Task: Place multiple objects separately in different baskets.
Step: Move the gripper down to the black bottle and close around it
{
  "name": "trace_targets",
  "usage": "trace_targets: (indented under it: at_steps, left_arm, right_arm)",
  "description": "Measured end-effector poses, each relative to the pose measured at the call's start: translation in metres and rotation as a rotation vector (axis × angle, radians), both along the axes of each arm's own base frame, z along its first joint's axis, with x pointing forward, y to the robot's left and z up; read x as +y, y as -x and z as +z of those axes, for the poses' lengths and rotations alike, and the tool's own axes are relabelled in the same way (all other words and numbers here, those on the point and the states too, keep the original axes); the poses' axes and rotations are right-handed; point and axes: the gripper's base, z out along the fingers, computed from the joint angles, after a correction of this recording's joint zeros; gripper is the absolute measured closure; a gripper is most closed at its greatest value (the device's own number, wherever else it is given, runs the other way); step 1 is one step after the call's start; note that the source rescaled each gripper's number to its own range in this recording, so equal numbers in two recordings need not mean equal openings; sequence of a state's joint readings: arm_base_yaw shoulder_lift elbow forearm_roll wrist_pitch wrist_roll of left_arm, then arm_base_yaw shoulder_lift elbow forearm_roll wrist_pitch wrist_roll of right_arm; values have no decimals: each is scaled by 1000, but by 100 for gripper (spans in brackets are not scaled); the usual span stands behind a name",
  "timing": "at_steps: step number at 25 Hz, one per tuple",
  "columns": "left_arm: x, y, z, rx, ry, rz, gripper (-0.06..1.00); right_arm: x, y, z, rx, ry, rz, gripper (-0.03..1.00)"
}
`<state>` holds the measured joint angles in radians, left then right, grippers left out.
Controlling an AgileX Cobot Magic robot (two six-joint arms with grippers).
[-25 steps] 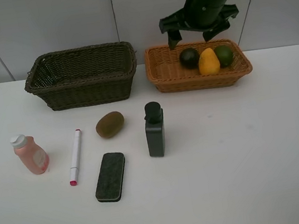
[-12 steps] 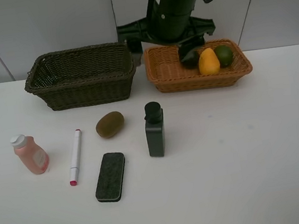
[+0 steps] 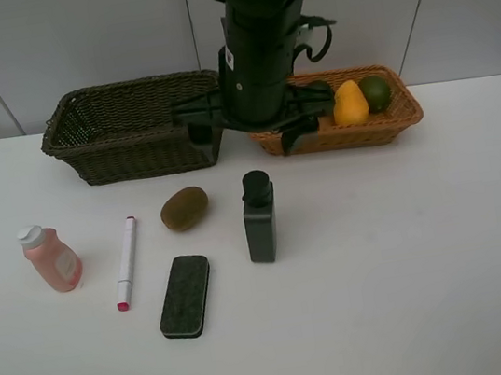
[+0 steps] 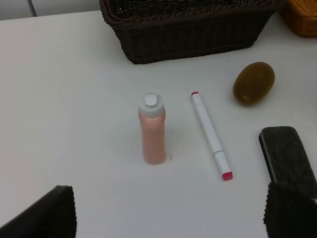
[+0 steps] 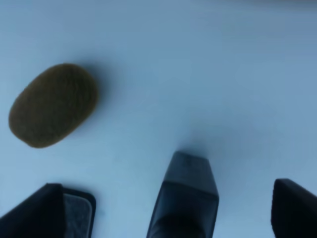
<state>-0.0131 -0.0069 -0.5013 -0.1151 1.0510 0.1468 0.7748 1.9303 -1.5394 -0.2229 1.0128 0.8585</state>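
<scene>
My right gripper (image 3: pixel 249 136) is open and empty, hanging in front of the two baskets above the brown kiwi (image 3: pixel 184 208) and the dark grey bottle (image 3: pixel 260 216). In the right wrist view the kiwi (image 5: pixel 53 104) and bottle (image 5: pixel 185 198) lie below its spread fingers. The pink bottle (image 3: pixel 51 259), white marker (image 3: pixel 126 262) and black eraser (image 3: pixel 185 296) are on the table. The orange-tan basket (image 3: pixel 355 132) holds the mango (image 3: pixel 348 102) and lime (image 3: pixel 375 91); the arm largely hides the mangosteen. The dark basket (image 3: pixel 127 86) looks empty. My left gripper (image 4: pixel 168 218) is open and held high, well back from the pink bottle (image 4: pixel 152 129).
The white table (image 3: pixel 432 264) runs to a grey wall behind the baskets. The right arm (image 3: pixel 258 45) stands tall over the gap between the baskets. The left wrist view also shows the marker (image 4: pixel 210 134), kiwi (image 4: pixel 253 82) and eraser (image 4: pixel 287 158).
The right arm has swung left and forward from above the orange-tan basket to the front of the gap between the baskets, lower over the kiwi and dark bottle. Objects have not moved.
</scene>
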Motion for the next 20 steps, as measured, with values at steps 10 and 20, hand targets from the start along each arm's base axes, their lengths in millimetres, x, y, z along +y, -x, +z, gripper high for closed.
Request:
trace_targets:
  at_steps: [10,20]
  left_arm:
    - [0,0,0,0,0,0,-5]
    - [0,0,0,0,0,0,-5]
  right_arm:
    - [-7,16,-49,84,-29,-32,-3]
    - [-8,20,-63,98,-55,-37,-3]
